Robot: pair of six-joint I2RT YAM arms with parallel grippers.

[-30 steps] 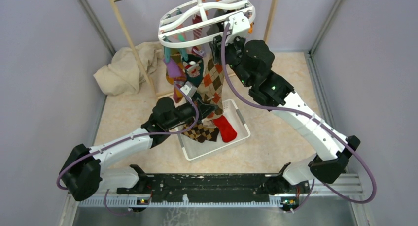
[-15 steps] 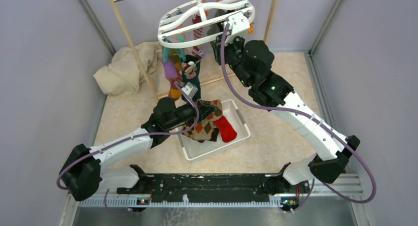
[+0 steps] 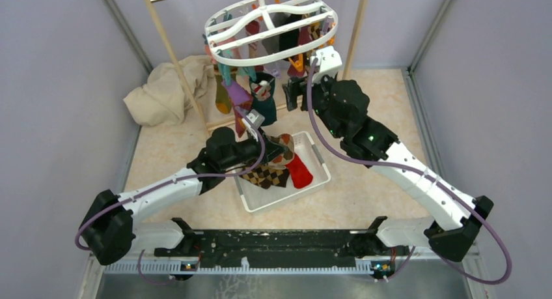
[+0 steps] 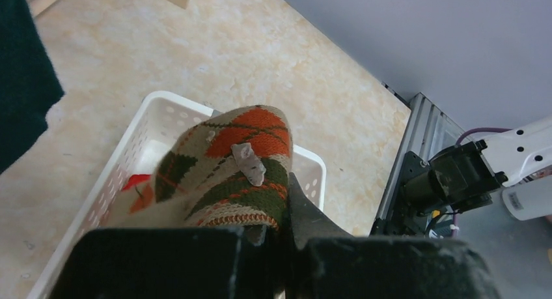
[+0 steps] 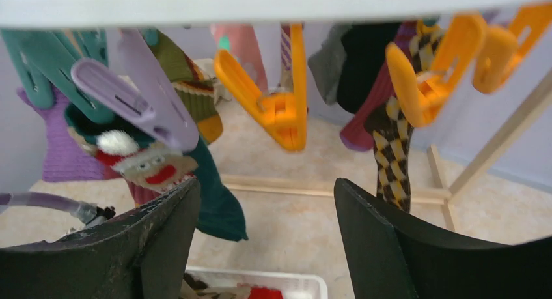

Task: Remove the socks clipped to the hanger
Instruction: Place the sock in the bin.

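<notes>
Between the fingers of the left gripper (image 4: pixel 270 230), pinched an argyle sock (image 4: pixel 237 159); held the right gripper (image 5: pixel 267 201) spread wide beneath the hanger (image 3: pixel 270 17).

Clamped the orange, green and beige fabric firmly, its loose end humped forward past the fingertips; hung it just above the white basket (image 4: pixel 153 113) lying under those fingers, with a red sock (image 3: pixel 299 170) and a brown check sock (image 3: pixel 263 175) inside. Gripped nothing on the right; framed an empty orange peg (image 5: pixel 280 107) above and between the two dark fingers (image 5: pixel 163 227), a purple peg (image 5: pixel 140 94) up and to their left; faced the socks (image 5: pixel 390 149) clipped beyond the fingertips, among them teal, purple and black-and-yellow check; touched none of them.
</notes>
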